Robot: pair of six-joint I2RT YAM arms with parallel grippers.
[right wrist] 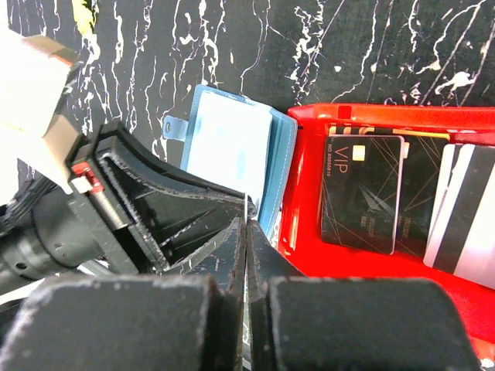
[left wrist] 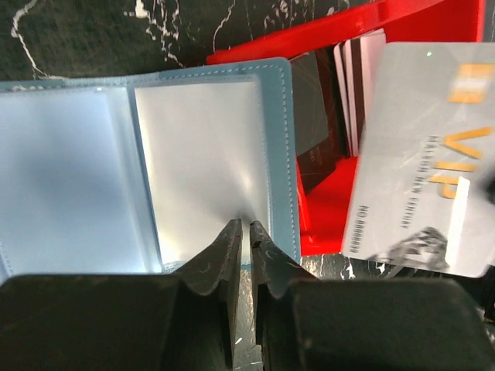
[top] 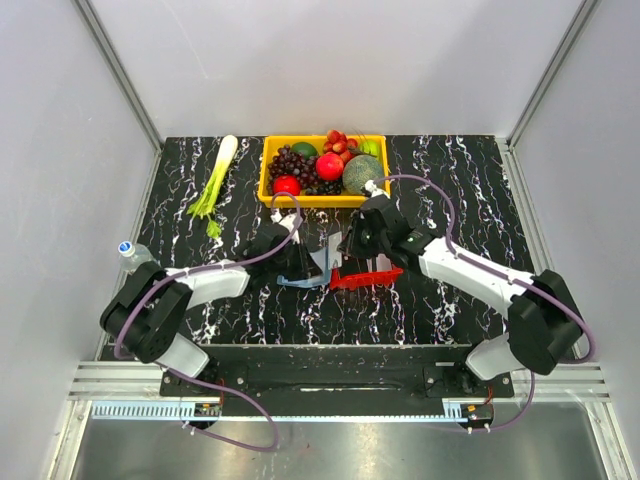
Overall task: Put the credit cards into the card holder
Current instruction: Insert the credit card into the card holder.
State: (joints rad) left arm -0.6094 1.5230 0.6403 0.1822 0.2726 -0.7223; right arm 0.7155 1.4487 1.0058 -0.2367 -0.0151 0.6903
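The blue card holder (left wrist: 155, 154) lies open on the table, its clear pockets facing up, against the left side of the red tray (left wrist: 329, 220). My left gripper (left wrist: 247, 224) is shut on the near edge of the holder's clear pocket sheet. My right gripper (right wrist: 246, 224) is shut on a silver VIP credit card (left wrist: 421, 154), which hangs tilted above the tray, to the right of the holder. In the right wrist view this card shows only as a thin edge. More credit cards lie in the tray, among them a black one (right wrist: 363, 193) and striped ones (right wrist: 460, 216).
A yellow basket (top: 265, 172) of fruit stands at the back of the table. A green leafy stalk (top: 218, 180) lies at the back left. A plastic bottle (top: 132, 255) is by the left arm. Both grippers work close together at mid-table (top: 325, 258).
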